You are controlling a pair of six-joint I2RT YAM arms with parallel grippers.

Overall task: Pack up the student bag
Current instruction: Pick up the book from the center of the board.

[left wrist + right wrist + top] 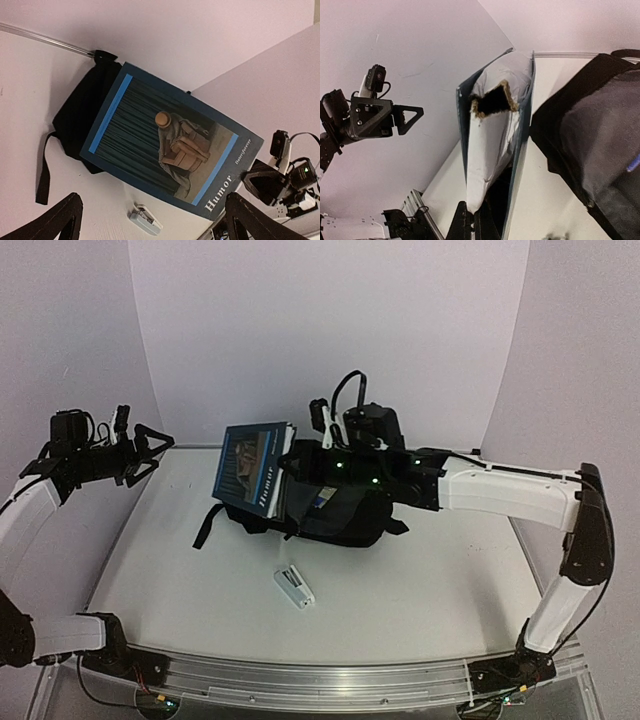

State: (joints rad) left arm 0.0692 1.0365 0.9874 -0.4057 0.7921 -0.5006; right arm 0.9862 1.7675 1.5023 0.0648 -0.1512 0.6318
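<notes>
The student bag (345,518) is a black backpack lying at the table's middle, straps trailing left. A blue book titled "Humor" (250,465) stands upright above the bag's left end. My right gripper (298,458) is shut on the book's edge. In the right wrist view the gripper (477,222) pinches the fanned white pages and one cover of the book (495,130), with the bag (592,135) to the right. My left gripper (148,448) hangs open and empty, high at the far left. Its wrist view looks past the gripper (152,210) at the book cover (165,145) and bag (80,115).
A small white stapler (294,587) lies on the table in front of the bag, also seen as the stapler (145,220) in the left wrist view. The white walls stand close behind and beside the table (420,590).
</notes>
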